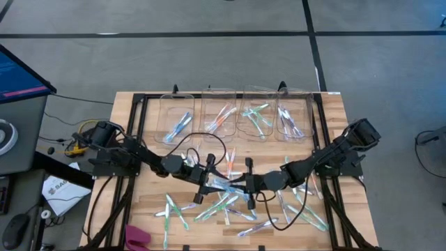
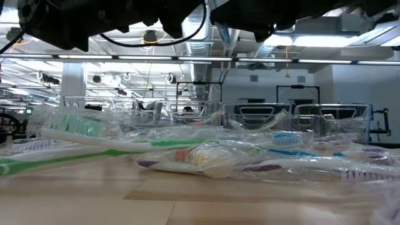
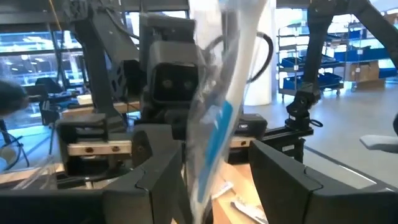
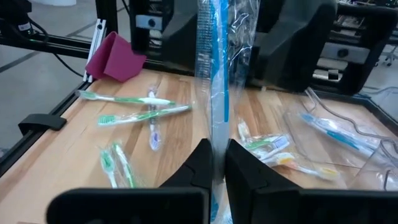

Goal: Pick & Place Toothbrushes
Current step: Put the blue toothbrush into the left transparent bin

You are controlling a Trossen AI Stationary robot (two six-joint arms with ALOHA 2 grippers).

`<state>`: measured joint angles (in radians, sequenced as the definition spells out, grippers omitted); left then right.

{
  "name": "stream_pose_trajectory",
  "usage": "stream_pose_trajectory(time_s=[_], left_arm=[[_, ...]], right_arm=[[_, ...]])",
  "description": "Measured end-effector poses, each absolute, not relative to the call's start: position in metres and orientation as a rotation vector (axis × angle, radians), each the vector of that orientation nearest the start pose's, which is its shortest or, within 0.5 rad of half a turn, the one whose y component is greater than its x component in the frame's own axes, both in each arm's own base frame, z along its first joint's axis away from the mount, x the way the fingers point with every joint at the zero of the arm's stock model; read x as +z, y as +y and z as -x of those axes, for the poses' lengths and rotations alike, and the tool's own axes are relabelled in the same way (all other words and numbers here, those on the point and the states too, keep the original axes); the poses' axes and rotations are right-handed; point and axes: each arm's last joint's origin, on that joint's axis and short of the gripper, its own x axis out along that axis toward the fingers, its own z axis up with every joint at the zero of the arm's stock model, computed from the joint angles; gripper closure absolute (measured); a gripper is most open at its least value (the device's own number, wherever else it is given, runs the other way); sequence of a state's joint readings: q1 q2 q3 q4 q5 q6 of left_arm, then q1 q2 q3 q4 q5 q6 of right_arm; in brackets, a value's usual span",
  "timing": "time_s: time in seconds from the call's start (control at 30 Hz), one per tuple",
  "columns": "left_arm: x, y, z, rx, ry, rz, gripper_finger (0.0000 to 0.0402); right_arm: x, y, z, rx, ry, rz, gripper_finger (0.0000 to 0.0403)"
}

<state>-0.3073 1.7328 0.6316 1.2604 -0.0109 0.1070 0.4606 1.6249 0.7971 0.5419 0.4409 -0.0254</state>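
Above the middle of the table, a blue toothbrush (image 1: pixel 230 185) in a clear wrapper sits between my two grippers. My right gripper (image 4: pixel 217 149) comes in from the table's right and is shut on it. My left gripper (image 3: pixel 214 155) comes in from the left, open, with one finger on each side of the same toothbrush (image 3: pixel 214 124). Several more wrapped toothbrushes (image 1: pixel 209 209) lie flat on the wooden table (image 1: pixel 139 202) below and nearer. My right gripper pinches the wrapped toothbrush low on its handle (image 4: pixel 216 134) between its two fingers. The fingers come almost level from the table's right and lie across it. The toothbrush rises roughly upright above them, clear of the table. My left gripper: whether a finger (image 3: pixel 165 177) touches the wrapper, I cannot tell.
Several clear bins (image 1: pixel 219 115) stand in a row along the table's far edge, holding toothbrushes sorted by colour. A pink object (image 1: pixel 136 237) lies at the near left corner. Black frame rails (image 1: pixel 125 174) run along the table's sides. Loose toothbrushes (image 4: pixel 134 99) crowd the near half.
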Motion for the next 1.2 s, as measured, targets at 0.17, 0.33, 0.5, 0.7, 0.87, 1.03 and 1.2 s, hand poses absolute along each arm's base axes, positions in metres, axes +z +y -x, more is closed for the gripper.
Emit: stream_pose_trajectory(time_s=[0.17, 0.33, 0.5, 0.7, 0.87, 1.03, 1.2], left_arm=[[0.187, -0.1, -0.314, -0.319, -0.181, -0.107, 0.0221], [0.187, -0.1, -0.315, -0.301, -0.179, -0.107, 0.0242], [0.186, -0.1, -0.315, -0.291, -0.176, -0.108, 0.0301], [0.185, -0.099, -0.315, -0.278, -0.161, -0.119, 0.0387], [0.184, -0.099, -0.315, -0.277, -0.15, -0.11, 0.0387], [0.184, -0.099, -0.315, -0.272, -0.146, -0.11, 0.039], [0.183, -0.1, -0.315, -0.283, -0.144, -0.111, 0.0391]], right_arm=[[0.2, 0.137, -0.305, 0.02, 0.262, 0.152, 0.039], [0.199, 0.136, -0.305, 0.02, 0.272, 0.156, 0.039], [0.199, 0.136, -0.305, 0.022, 0.276, 0.158, 0.039], [0.197, 0.137, -0.304, 0.04, 0.3, 0.104, 0.0373], [0.194, 0.137, -0.303, 0.035, 0.33, 0.07, 0.0336], [0.192, 0.135, -0.301, 0.02, 0.369, 0.044, 0.0287], [0.19, 0.135, -0.3, 0.011, 0.385, 0.05, 0.0226]])
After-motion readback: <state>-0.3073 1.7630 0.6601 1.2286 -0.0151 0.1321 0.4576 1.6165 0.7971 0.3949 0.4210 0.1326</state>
